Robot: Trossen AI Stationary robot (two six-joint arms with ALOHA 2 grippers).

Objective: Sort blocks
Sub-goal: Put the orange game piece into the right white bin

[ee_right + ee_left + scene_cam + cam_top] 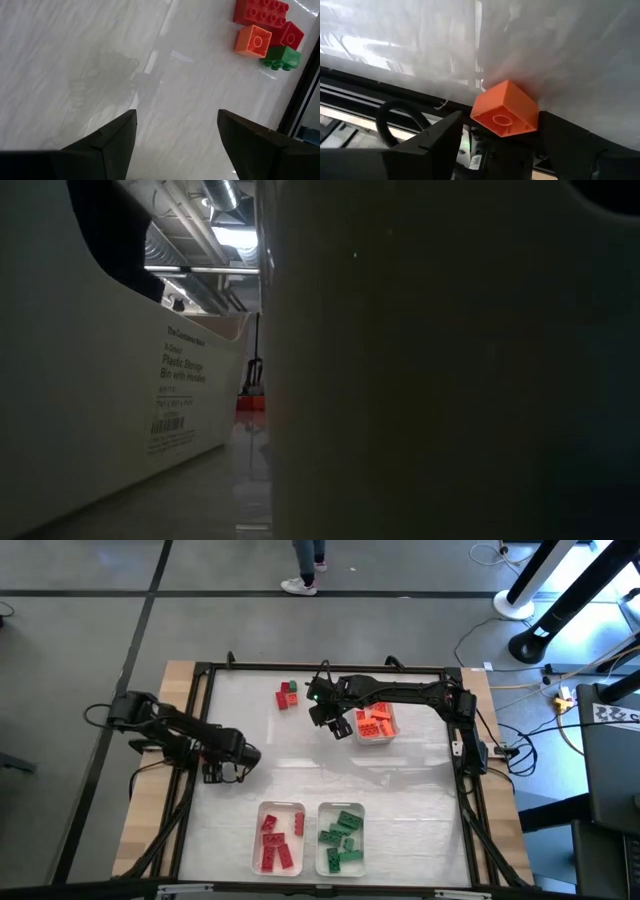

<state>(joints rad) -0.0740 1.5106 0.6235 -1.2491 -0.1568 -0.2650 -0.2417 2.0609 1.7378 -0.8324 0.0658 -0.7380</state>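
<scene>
Orange block point(504, 109) between left gripper's open fingers
Right gripper point(176, 131) spread over white table point(75, 60); stud-ring seen underneath

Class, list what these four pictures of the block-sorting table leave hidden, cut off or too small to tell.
- Low view: a white storage bin and a dark surface right at the lens hide the table.
- Left wrist view: the orange block between the left hand's fingers; its far side is hidden.
- High view: the loose blocks are too small to count.
</scene>
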